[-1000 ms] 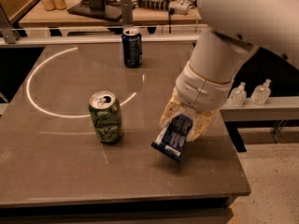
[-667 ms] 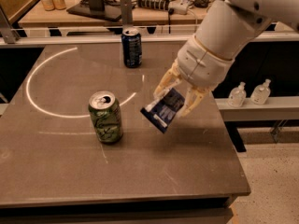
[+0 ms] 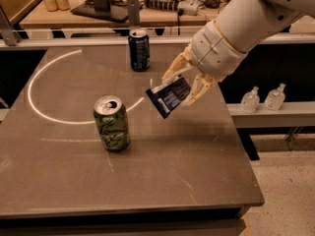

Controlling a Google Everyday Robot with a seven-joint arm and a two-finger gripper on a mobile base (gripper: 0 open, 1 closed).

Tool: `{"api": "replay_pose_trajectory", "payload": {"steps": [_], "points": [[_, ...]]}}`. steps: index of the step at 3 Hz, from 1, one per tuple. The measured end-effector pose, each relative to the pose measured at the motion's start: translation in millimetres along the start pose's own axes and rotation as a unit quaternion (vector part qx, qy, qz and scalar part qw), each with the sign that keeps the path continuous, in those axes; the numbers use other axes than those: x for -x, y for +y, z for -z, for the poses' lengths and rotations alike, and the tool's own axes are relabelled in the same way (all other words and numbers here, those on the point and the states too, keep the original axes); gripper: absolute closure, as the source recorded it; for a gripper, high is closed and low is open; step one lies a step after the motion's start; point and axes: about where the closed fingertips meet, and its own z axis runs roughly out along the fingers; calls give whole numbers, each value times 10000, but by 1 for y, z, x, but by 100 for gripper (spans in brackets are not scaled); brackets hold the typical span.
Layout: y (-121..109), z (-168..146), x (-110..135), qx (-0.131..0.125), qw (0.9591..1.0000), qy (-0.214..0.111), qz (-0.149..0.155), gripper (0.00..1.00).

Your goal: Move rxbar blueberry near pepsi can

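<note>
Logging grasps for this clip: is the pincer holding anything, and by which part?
Yes: the pincer, above the table, grips the dark blue bar by its upper right end.

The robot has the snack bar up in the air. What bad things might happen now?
The flat dark navy-blue wrapped bar hangs tilted in the gripper above the dark table, pinched at one end, so it might slip and fall. The upright dark blue can with a silver top stands close by, farther back; a careless move might knock it over. Swinging low could also bump the green-and-white patterned can nearby.
</note>
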Motion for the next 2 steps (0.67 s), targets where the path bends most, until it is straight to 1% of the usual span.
{"api": "replay_pose_trajectory", "payload": {"steps": [1,2], "points": [[-7,-1,-29,-141,9993,317,-145,100],[-19,5,-70,-251,9970,708,-201,100]]}}
